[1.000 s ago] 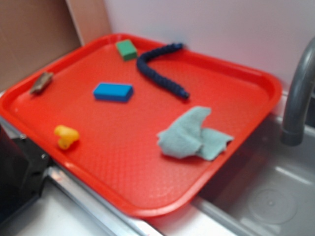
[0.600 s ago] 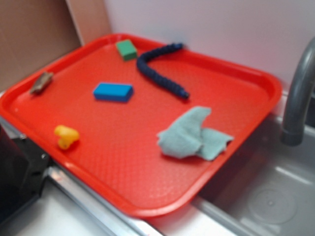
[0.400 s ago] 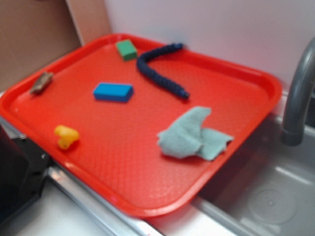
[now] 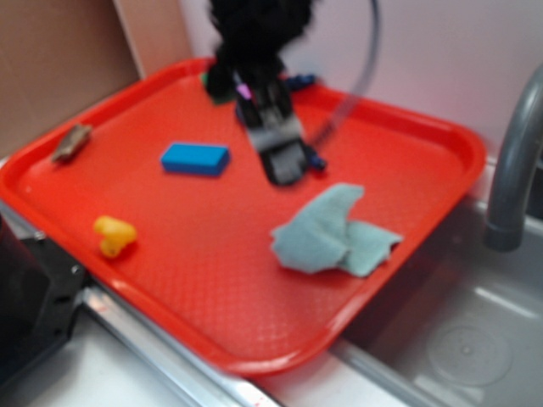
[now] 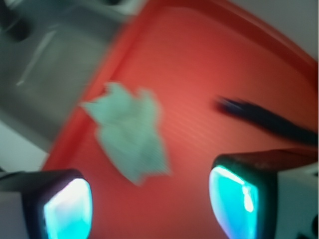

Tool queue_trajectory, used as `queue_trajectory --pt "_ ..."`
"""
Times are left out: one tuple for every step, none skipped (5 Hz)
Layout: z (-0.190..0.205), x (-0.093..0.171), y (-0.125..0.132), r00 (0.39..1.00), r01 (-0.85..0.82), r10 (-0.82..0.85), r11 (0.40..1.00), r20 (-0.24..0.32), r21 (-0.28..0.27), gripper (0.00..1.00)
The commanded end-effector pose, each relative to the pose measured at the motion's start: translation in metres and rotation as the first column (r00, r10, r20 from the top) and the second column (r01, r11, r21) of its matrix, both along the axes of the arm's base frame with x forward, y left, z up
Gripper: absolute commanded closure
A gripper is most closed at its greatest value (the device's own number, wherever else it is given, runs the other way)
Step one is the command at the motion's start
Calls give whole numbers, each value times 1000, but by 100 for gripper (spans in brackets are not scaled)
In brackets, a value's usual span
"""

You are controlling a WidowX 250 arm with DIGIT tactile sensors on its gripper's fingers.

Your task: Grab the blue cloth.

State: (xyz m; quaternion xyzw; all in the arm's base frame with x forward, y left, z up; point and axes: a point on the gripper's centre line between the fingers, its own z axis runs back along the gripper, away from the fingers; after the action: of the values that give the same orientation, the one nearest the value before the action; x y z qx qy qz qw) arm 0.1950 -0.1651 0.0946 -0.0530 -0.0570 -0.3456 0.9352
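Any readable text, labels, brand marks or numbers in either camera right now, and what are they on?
None readable in either view.
Red tray: plain textured surface, no print.
Blue cloth, blue block, yellow toy: no markings.
Gripper: motion-blurred, so any label on it cannot be read.

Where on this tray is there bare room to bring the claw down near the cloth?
Bare red plastic tray floor lies between the bright blue rectangular block, the yellow toy and the pale teal fabric cloth; also toward the near rim. Crowded: the back, where the black claw hovers over the dark navy rope.
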Motion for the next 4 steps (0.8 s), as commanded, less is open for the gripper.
queue_trajectory --pt "-41 -39 -25 984 175 -175 985 -26 2 0" --pt "-48 -37 -16 993 114 -113 992 -21 47 0" --pt "-28 -28 -5 998 47 -48 998 32 30 0" --pt "-12 -35 -8 998 39 -40 999 38 18 0"
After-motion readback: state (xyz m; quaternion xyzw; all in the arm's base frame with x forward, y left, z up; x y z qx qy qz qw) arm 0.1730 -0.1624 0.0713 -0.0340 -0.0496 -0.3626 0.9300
